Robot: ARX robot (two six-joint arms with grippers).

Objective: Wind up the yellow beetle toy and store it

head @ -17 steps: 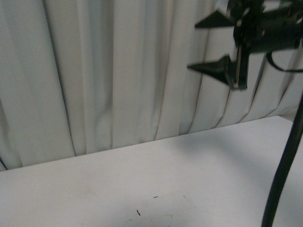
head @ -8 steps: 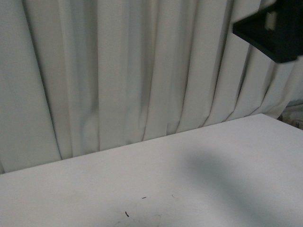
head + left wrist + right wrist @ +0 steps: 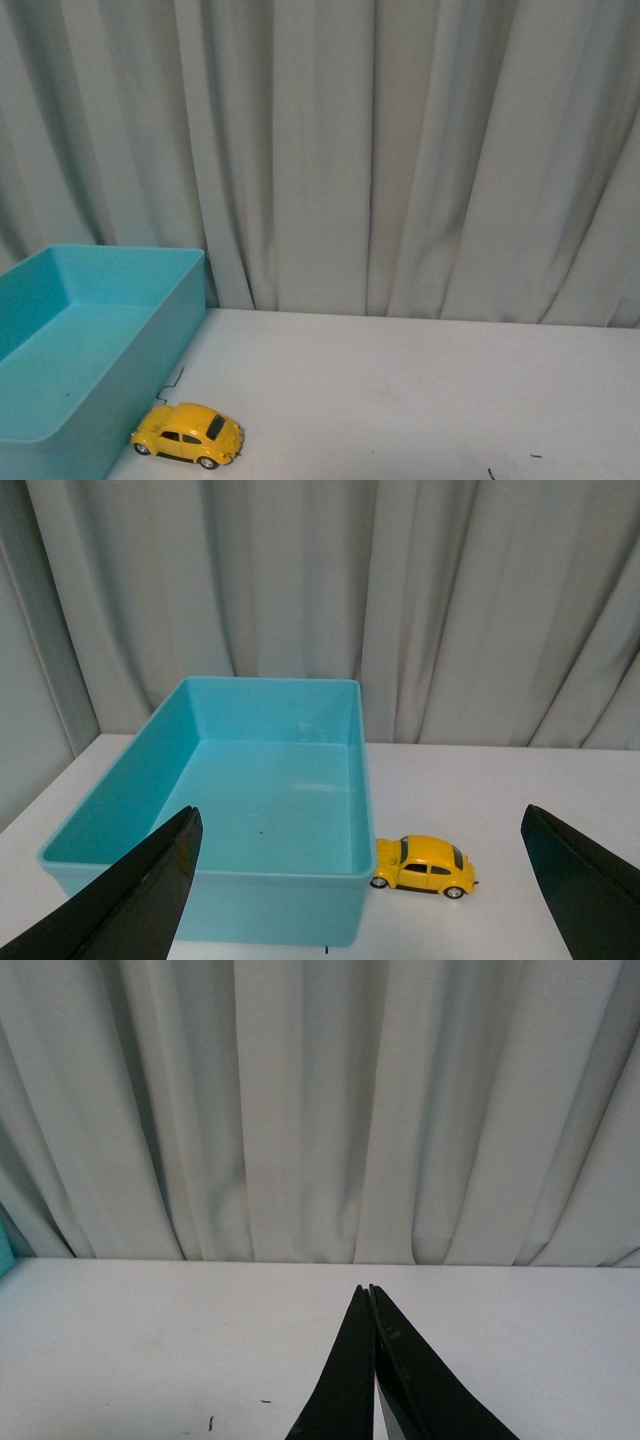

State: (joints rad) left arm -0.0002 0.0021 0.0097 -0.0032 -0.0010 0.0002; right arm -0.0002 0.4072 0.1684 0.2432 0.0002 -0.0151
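The yellow beetle toy (image 3: 188, 434) stands on its wheels on the white table, right beside the near corner of a teal bin (image 3: 130, 330). It also shows in the left wrist view (image 3: 424, 865), touching or nearly touching the bin's wall (image 3: 362, 780). My left gripper (image 3: 372, 858) is open wide and empty, held back from and above the toy and bin. My right gripper (image 3: 367, 1290) is shut and empty over bare table, away from the toy. Neither gripper shows in the front view.
The teal bin holds nothing and stands at the table's left side. A pleated white curtain (image 3: 400, 150) hangs along the table's far edge. Small dark specks (image 3: 490, 473) lie on the table to the right of the toy.
The front view has swung left: the bin and toy have come into view. The black gripper seen at the upper right earlier has left the view.
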